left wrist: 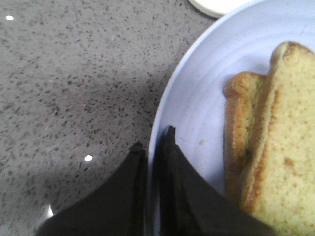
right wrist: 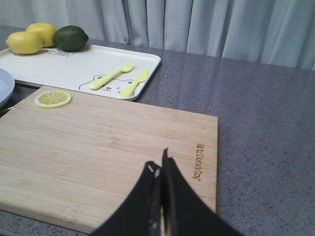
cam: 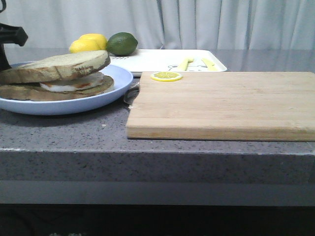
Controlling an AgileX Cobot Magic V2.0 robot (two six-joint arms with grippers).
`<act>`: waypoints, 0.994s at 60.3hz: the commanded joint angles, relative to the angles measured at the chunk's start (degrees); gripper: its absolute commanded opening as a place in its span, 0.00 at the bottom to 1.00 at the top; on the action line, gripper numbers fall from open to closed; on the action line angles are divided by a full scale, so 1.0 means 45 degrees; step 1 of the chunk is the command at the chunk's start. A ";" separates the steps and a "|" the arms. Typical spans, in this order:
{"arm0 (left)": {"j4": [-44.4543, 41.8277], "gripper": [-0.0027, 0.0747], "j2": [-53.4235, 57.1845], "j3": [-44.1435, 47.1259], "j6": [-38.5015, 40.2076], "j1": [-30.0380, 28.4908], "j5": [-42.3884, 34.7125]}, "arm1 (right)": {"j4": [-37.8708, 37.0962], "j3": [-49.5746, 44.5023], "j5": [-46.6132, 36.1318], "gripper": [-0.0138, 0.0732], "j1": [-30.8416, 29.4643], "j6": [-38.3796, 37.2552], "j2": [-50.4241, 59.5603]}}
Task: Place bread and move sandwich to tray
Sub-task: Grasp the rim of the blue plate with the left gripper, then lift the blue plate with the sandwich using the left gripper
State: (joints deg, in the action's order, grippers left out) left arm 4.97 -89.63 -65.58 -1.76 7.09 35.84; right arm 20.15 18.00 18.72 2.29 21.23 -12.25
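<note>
Pale-blue plate (cam: pixel 69 105), front view: sandwich (cam: pixel 56 76), thick tan bread (cam: pixel 59 66) topping egg, stacked at table's left; likely soft, loose, best lifted by the plate rim. White tray (cam: pixel 162 60) behind.

Left wrist view: left gripper (left wrist: pixel 153 147) narrowed astride the rim.

Right wrist view: right gripper (right wrist: pixel 161 169) closed, empty, above cutting board (right wrist: pixel 98 147).

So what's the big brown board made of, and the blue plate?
The cutting board looks like bamboo or light wood: pale tan strips with fine grain, a matte finish and a burned-in logo. The blue plate is smooth with faint rings and a soft sheen; it could be ceramic or plastic, the pictures don't settle which.
</note>
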 commanded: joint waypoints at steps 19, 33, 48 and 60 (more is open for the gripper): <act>0.3701 0.01 0.1497 -0.1688 -0.1957 -0.1840 0.1651 | 0.0160 0.0354 -0.1060 0.07 -0.0069 0.0070 -0.0119; 0.9362 0.01 0.1497 -0.1746 -0.5544 -0.2987 0.2907 | 0.0160 0.0354 -0.1060 0.07 -0.0069 0.0070 -0.0119; 1.2102 0.01 0.1280 -0.1928 -0.6864 -0.3251 0.2864 | 0.0158 0.0354 -0.1049 0.07 -0.0069 0.0070 -0.0119; 1.2102 0.01 -0.0525 -0.4305 -0.6841 -0.2526 0.2970 | 0.0158 0.0354 -0.1037 0.07 -0.0069 0.0070 -0.0119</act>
State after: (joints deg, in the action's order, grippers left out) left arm 52.72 -90.97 -78.52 -33.21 -5.64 50.56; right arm 20.18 18.00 18.72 2.29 21.23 -12.25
